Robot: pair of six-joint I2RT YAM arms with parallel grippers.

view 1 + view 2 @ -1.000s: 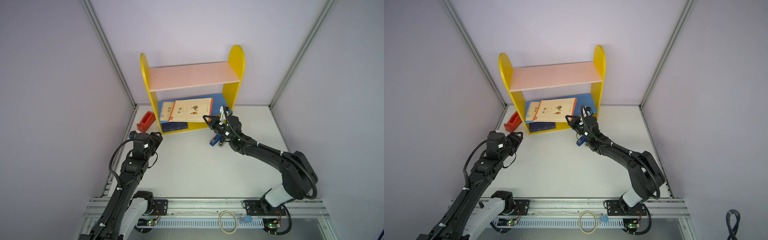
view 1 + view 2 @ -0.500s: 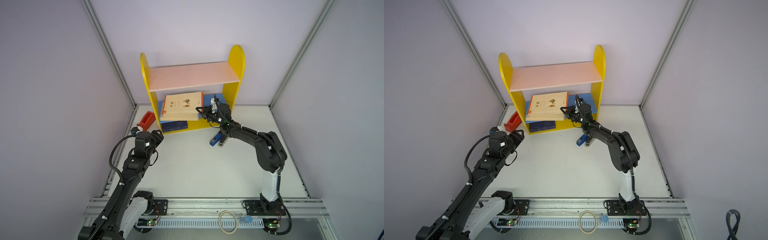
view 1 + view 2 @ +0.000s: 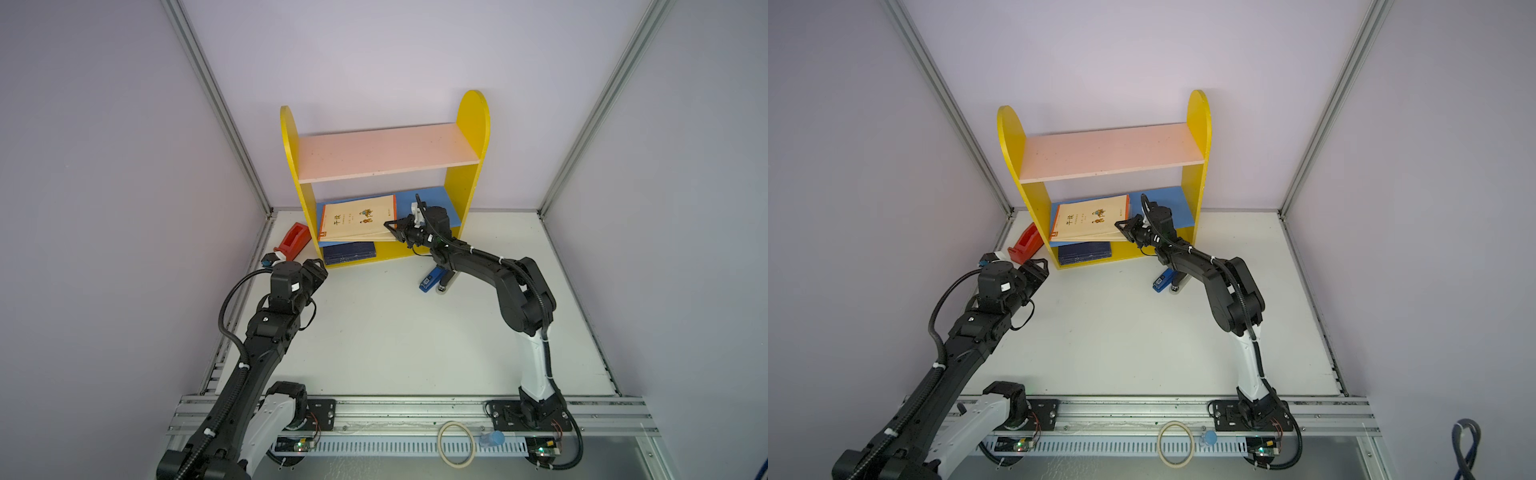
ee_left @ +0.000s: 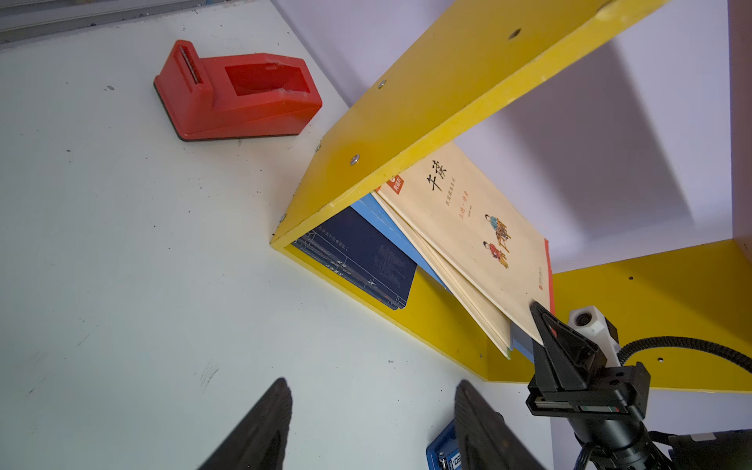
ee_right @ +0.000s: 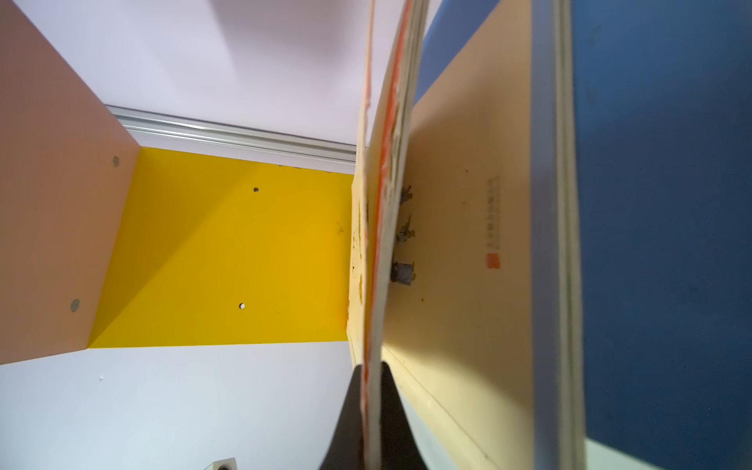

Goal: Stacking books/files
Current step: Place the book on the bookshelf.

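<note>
Plain pale lilac walls point(image 3: 124, 166) enclose the white worktop point(image 3: 395, 332) on three sides, with silver aluminium posts point(image 3: 219, 108) rising at its far corners. A small shelf unit point(image 3: 471, 124) stands at the middle of the far edge, with yellow rounded sides, a pink upper board point(image 3: 382, 153) and a blue lower board point(image 3: 432, 196). Light is soft and even.

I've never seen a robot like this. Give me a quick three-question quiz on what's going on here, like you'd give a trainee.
1. True or false: the right hand is shut on the top cream book.
2. What lies on the table under the right arm? A a mug; B the blue stapler; C scissors.
3. Fill in: the left hand is open and holds ___.
Key: 1 true; 2 B; 3 nothing.
</note>
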